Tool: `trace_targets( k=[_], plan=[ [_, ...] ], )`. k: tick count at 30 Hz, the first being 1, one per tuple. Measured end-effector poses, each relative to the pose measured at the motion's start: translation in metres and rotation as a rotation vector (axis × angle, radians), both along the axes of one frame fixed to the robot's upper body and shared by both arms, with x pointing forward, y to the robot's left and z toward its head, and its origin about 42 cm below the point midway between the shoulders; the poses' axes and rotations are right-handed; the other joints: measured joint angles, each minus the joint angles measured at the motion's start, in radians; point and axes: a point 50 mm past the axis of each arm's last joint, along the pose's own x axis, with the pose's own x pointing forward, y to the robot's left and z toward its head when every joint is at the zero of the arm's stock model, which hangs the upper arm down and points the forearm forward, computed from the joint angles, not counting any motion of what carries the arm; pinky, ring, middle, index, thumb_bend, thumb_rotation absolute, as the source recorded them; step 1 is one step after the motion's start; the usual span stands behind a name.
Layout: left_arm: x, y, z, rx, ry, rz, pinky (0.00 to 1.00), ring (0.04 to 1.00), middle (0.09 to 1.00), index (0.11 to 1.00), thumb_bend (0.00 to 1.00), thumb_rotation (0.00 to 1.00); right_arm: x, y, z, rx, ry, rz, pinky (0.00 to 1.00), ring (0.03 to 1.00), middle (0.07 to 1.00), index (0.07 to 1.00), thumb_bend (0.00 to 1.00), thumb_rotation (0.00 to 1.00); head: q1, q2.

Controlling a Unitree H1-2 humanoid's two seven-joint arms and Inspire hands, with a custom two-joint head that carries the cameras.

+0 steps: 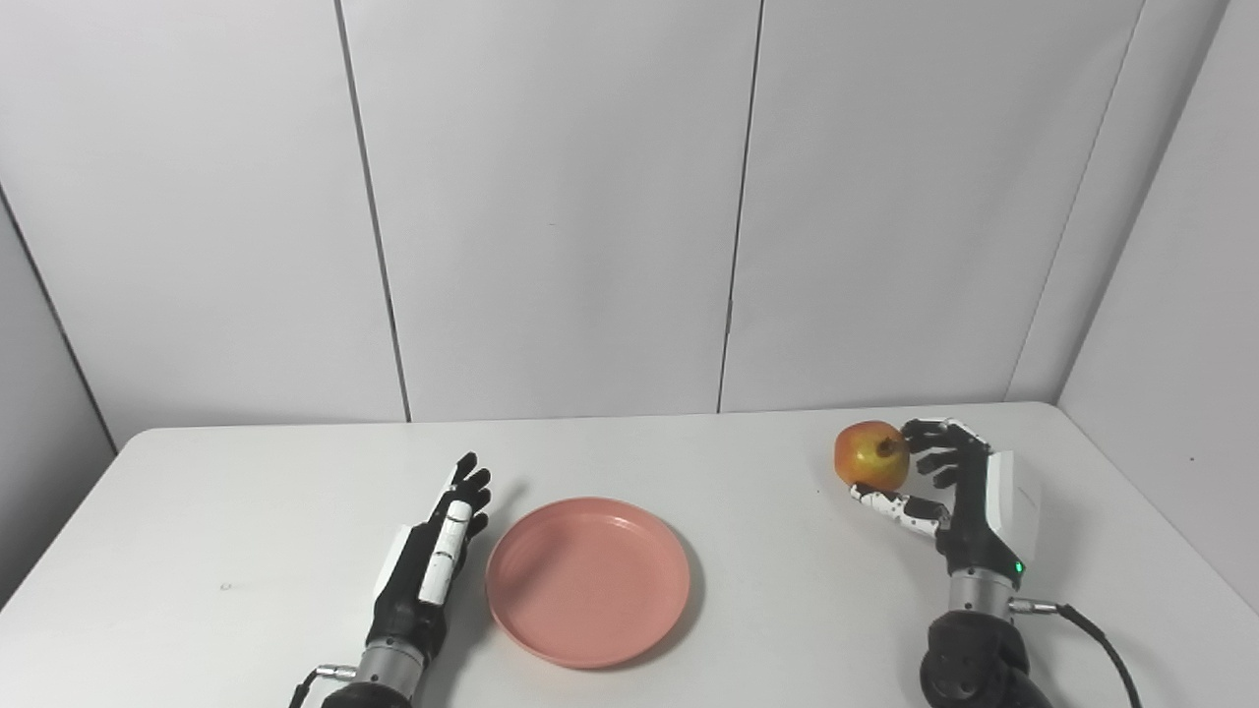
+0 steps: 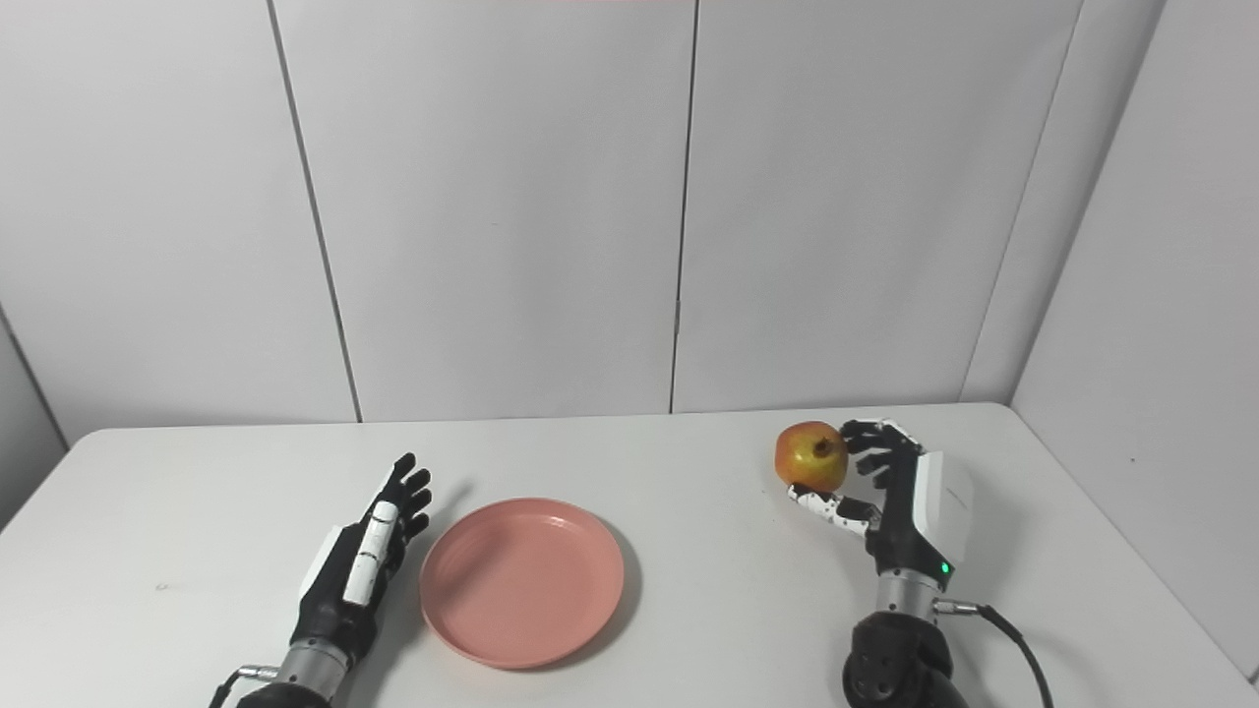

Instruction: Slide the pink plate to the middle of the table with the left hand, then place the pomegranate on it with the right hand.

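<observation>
The pink plate [image 1: 587, 580] lies flat near the front middle of the white table [image 1: 689, 452]. My left hand [image 1: 433, 560] rests just left of the plate's rim, open, fingers straight and pointing away from me. At the right, the red-yellow pomegranate [image 1: 871, 455] sits in my right hand [image 1: 949, 492]. The fingers curl around its right side and the thumb runs underneath it. The fruit appears slightly above the tabletop; whether it still touches the surface is unclear.
Grey wall panels [image 1: 551, 197] stand behind the table, and a side wall [image 1: 1180, 344] closes in at the right. A black cable [image 1: 1102, 639] trails from my right wrist. Bare tabletop lies between the plate and the pomegranate.
</observation>
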Motion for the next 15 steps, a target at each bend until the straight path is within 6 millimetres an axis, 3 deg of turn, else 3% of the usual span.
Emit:
trace_targets(
  k=[15],
  plan=[
    [0.000,-0.002,0.000,0.013,-0.003,-0.003,0.96,0.973,0.974,0.968,0.58,1.00,-0.007,0.028,0.004,-0.034,-0.038,0.094,0.40,0.460,0.451,0.524,0.52,0.00,0.005,0.003]
  ],
)
